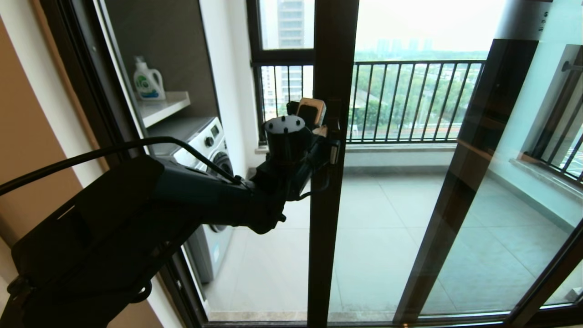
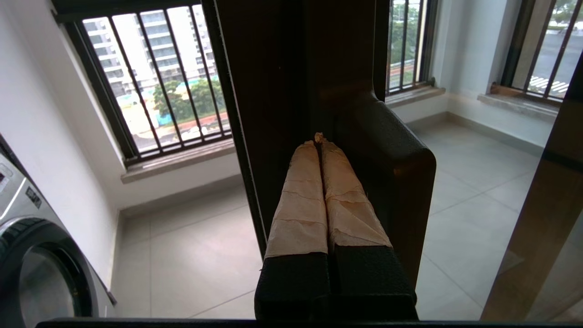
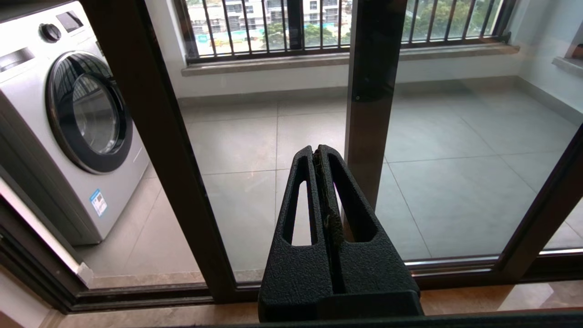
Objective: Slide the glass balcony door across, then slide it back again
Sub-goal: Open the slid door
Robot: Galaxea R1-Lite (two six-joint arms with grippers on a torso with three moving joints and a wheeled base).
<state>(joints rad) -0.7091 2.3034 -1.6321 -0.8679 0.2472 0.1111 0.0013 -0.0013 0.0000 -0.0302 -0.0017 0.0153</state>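
We reach our left gripper [image 1: 325, 125], fingers pressed together and holding nothing, against the door [image 1: 330, 182] frame at the head view's centre, tucked beside the handle [image 2: 387, 182] so a sideways push can carry the panel. The door stands partly across; the gap at nine o'clock shows the washer [image 1: 209, 146]. Our right gripper [image 3: 321, 159], also closed and empty, hangs low, idle.

1. A high-rise flat's laundry balcony, reached through a glass balcony door [image 1: 387, 182].
2. Left of the door stand a washing machine [image 3: 68, 114] and a detergent bottle [image 1: 148, 81] on a shelf [image 1: 166, 105].
3. Beyond the door, a railing [image 1: 410, 100] fronts tower blocks [image 1: 291, 23].
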